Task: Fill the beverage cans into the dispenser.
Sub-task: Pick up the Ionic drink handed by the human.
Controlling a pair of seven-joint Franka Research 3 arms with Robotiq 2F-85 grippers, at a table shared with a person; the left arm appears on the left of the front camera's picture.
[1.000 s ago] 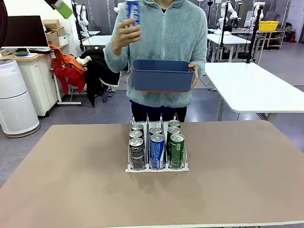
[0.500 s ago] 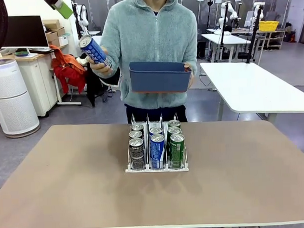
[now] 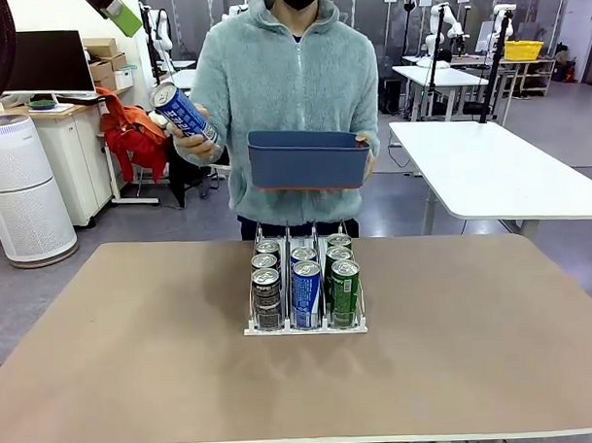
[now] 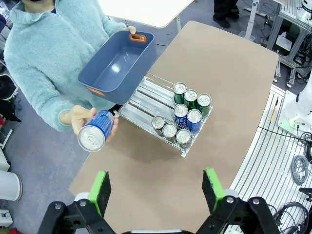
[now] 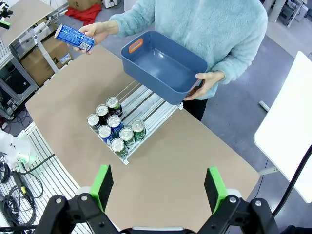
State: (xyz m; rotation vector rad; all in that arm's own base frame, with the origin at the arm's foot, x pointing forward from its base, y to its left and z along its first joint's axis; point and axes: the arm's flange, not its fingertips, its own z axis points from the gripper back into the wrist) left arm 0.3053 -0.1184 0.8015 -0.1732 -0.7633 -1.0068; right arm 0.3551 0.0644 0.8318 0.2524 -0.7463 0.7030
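The person has lowered the blue can (image 3: 182, 111) beside the tub (image 3: 308, 159), likely bound for the dispenser (image 3: 306, 329), which holds 8 cans (image 3: 306, 291). The left gripper (image 4: 156, 187) and right gripper (image 5: 158, 187) gape wide, empty.

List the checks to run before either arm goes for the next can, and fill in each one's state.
1. Left gripper open and empty: ok.
2. Right gripper open and empty: ok.
3. Dispenser has free lane space behind its cans: ok.
4. Blue can set down for pickup: not ok, the person's hand holds it in the air.
5. Tub clear of the dispenser: ok, it is held up near the far end.
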